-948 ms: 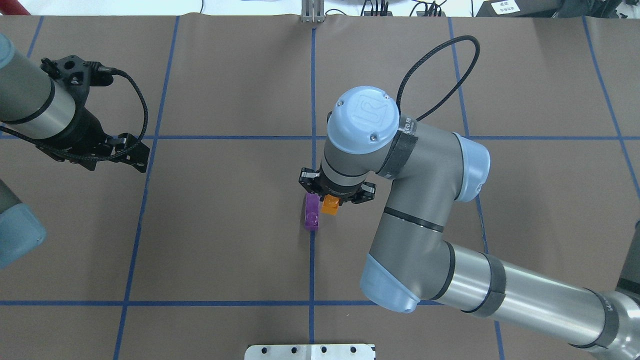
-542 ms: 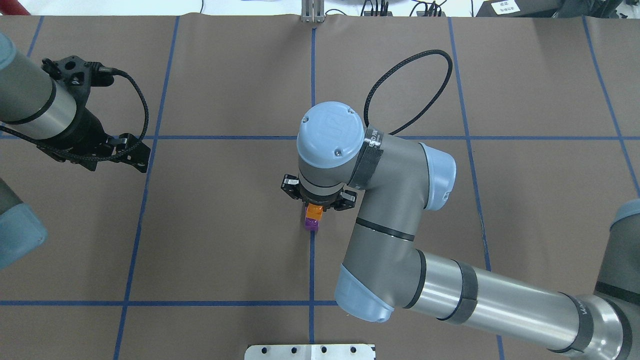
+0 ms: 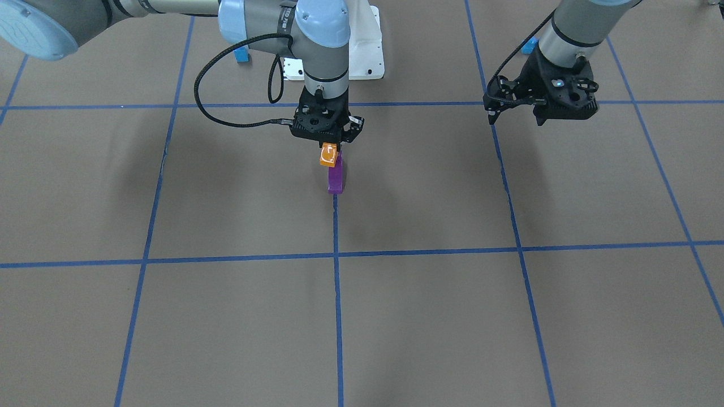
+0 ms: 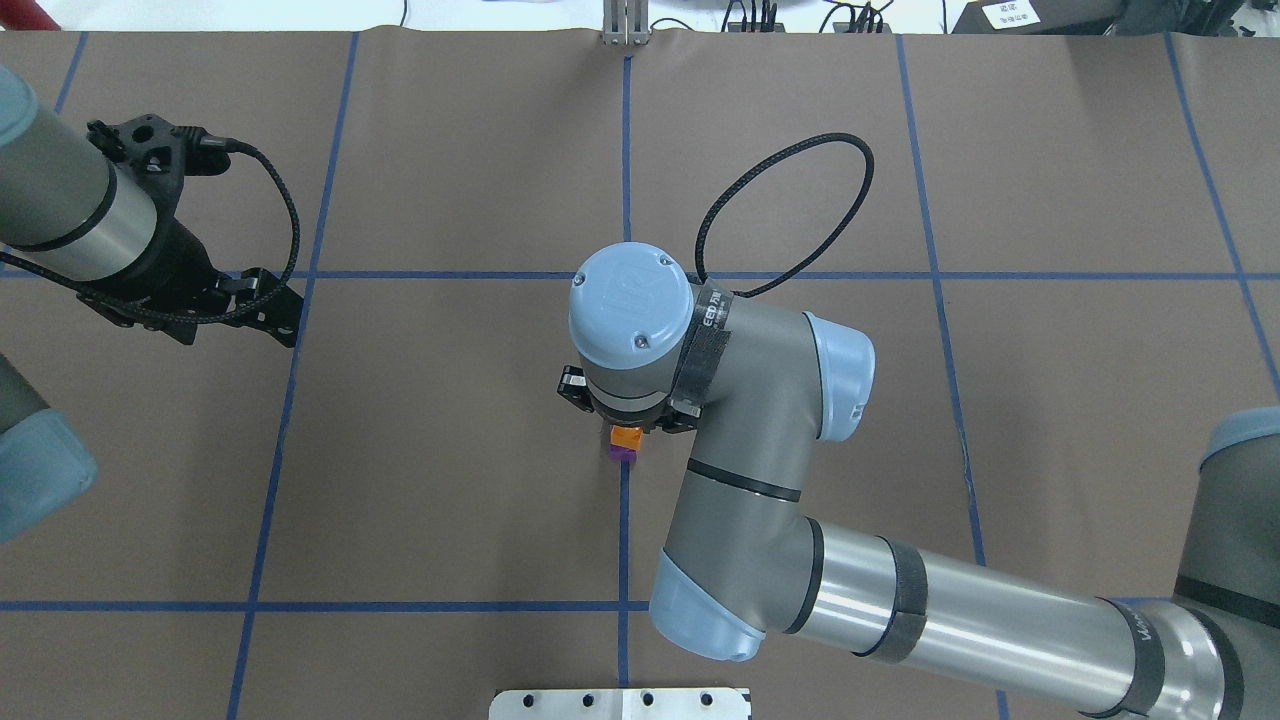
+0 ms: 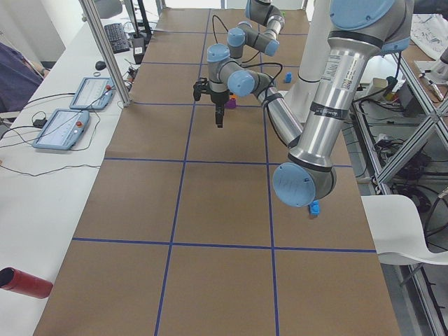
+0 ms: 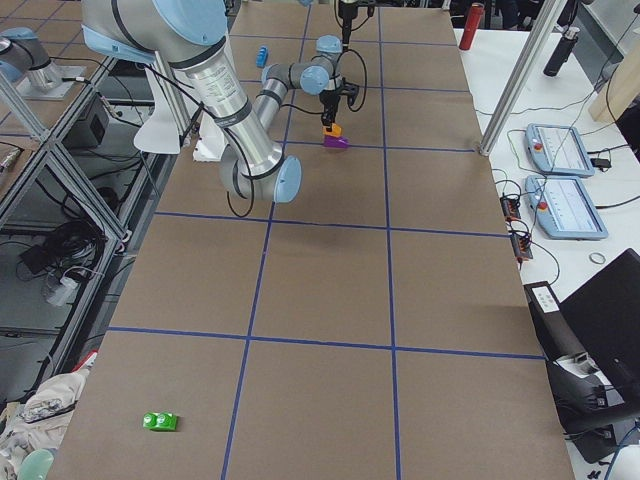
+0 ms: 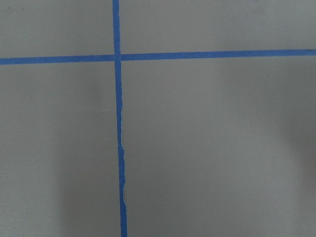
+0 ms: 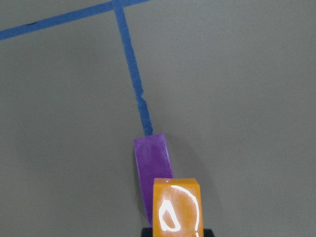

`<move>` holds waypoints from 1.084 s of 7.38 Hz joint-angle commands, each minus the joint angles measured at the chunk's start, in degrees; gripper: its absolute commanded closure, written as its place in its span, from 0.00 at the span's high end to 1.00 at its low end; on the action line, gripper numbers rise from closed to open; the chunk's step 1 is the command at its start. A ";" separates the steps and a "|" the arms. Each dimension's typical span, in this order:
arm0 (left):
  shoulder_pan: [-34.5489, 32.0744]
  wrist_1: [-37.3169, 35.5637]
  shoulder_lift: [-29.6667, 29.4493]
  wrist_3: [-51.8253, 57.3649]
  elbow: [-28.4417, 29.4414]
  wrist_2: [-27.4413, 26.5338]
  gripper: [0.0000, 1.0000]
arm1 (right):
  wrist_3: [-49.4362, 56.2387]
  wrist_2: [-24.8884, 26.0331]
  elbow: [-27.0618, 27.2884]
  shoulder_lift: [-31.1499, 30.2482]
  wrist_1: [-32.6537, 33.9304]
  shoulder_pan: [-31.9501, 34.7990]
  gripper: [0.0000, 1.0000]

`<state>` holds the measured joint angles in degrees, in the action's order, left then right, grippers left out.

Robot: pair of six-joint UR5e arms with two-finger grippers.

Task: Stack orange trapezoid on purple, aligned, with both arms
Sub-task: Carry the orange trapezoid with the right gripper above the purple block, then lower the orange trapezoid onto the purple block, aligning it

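Fingers of the right gripper (image 3: 327, 140) are clamped on the orange trapezoid (image 3: 328, 155), which is held off the table with its white-marked face turned away from the robot. The purple block (image 3: 335, 177) lies directly beneath it, on the table where the centre tape line (image 3: 337, 226) ends against it. Its long axis runs along that line, near to far from the robot.

In the right wrist view the orange trapezoid (image 8: 177, 207) is seen over one end of the purple (image 8: 154, 163) and shifted a little to one side of it. A small sideways correction is therefore judged necessary before the descent, so that the two are aligned. Whether the blocks already touch cannot be told.

The right wrist is pointed straight down, with the forearm reaching in from the robot's right.

The left gripper (image 3: 542, 110) hangs well apart on the left, over bare table. Only tape lines are shown in its wrist view, and its fingers are apart. The right arm is plainly the nearer.
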<state>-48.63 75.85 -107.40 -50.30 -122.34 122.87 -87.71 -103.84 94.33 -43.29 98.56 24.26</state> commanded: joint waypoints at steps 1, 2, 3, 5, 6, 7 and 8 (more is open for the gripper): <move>0.03 0.00 0.00 0.03 0.09 0.00 1.00 | 0.00 0.13 -0.20 0.04 -0.03 -0.18 0.00; 0.03 0.00 0.00 0.03 0.09 0.00 1.00 | 0.00 0.13 -0.20 0.04 -0.12 -0.18 0.00; 0.20 0.00 0.00 0.03 0.09 0.00 1.00 | 0.00 0.13 -0.28 0.04 -0.12 -0.18 0.00; 0.20 0.00 0.00 0.03 0.09 0.00 1.00 | 0.00 0.13 -0.55 0.04 -0.21 -0.18 0.00; 0.20 0.00 0.00 0.03 0.09 0.00 1.00 | 0.00 0.22 -0.81 0.04 -0.30 -0.18 0.00; 0.20 0.00 0.00 0.12 0.26 0.00 1.00 | 0.00 0.48 -1.33 0.13 -0.47 -0.18 0.00; 0.20 0.00 0.00 0.12 0.26 0.00 1.00 | 0.00 0.57 -1.51 0.13 -0.56 -0.18 0.00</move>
<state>-48.43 75.85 -107.40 -50.22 -122.14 122.87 -87.71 -103.44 93.20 -43.15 98.12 24.09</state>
